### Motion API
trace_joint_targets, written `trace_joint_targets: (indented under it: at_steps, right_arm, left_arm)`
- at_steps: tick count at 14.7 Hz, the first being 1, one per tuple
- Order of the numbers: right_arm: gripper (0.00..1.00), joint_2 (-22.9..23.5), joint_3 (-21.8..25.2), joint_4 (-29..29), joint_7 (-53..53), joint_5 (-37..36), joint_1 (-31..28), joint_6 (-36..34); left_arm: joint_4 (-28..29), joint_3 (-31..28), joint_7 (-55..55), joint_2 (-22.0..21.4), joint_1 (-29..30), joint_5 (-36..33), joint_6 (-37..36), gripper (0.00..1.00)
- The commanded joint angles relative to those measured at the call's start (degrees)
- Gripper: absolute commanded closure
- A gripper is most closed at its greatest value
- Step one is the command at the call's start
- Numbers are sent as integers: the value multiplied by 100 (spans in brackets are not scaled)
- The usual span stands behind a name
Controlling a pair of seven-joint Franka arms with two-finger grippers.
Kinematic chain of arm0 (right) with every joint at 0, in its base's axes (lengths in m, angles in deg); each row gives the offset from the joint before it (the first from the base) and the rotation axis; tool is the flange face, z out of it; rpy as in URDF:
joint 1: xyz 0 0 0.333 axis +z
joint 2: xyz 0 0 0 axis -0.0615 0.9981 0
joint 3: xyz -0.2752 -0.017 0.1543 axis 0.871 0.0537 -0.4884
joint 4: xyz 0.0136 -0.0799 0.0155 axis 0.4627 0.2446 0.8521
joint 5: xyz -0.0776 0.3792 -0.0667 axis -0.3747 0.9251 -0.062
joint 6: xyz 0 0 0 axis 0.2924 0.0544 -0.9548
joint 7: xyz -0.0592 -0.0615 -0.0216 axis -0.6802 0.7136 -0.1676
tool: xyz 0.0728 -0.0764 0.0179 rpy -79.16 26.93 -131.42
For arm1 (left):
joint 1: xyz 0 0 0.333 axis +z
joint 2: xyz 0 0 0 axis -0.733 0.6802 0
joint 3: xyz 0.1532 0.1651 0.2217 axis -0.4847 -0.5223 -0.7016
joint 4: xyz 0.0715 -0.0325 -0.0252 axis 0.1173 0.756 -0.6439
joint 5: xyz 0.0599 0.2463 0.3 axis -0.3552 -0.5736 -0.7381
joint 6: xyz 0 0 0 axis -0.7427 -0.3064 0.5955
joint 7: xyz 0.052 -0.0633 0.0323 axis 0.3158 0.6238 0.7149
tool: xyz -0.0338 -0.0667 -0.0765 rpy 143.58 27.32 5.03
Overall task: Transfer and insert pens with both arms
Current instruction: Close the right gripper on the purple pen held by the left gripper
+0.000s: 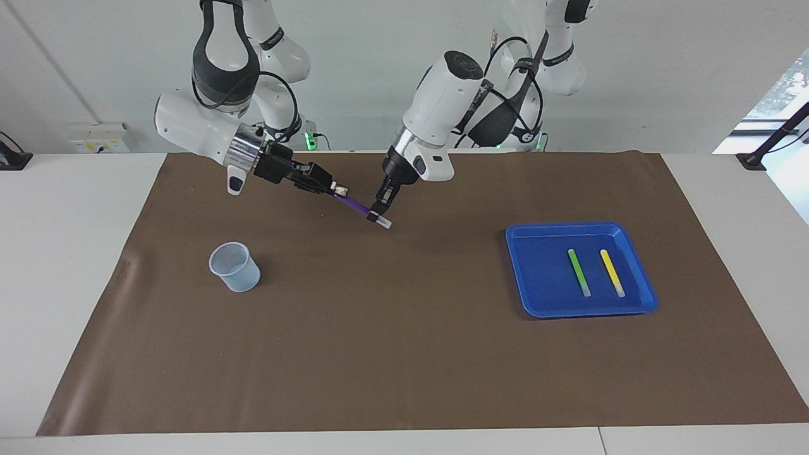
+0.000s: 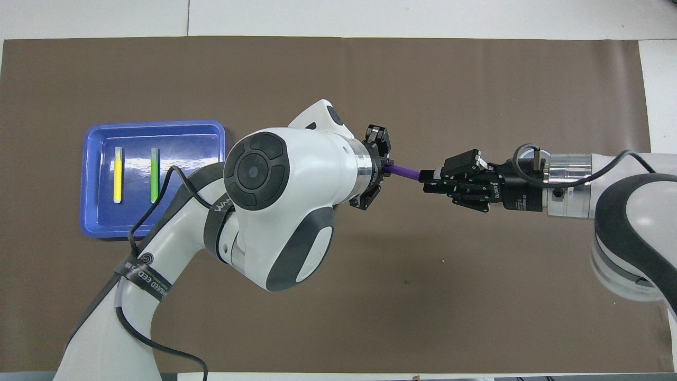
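Above brown mat (image 1: pixel 404 354), both jaws apparently pinching purple pen (image 1: pixel 354 204); armband writing unreadable.

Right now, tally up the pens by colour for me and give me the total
Purple pen: 1, up in the air over the brown mat, gripped by the left gripper and the right gripper
Green pen: 1, lying in the blue tray
Yellow pen: 1, lying beside it in the same tray
Total: 3 pens
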Motion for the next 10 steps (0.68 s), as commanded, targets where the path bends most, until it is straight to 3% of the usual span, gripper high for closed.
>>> trace_joint_targets:
  at_steps: [1,4,6,7,10]
  right_arm:
    - [100,-14,-19,55,136,100,-19,85]
    - [100,-14,-19,37,127,91,-54,41]
    - [100,4,-19,-7,153,48,-63,32]
    - [100,12,-11,-16,162,21,-63,23]
    - [100,152,-2,-383,337,-975,-116,-230]
  left_arm:
    - [-44,-67,-6,27,-125,72,24,100]
    - [-26,-75,-129,18,-125,10,15,100]
    - [0,-84,-662,1,-107,-156,-90,7]
    - [44,-84,-1031,-17,-55,-305,-134,0]
    - [44,-146,-2260,-26,190,-341,-589,0]
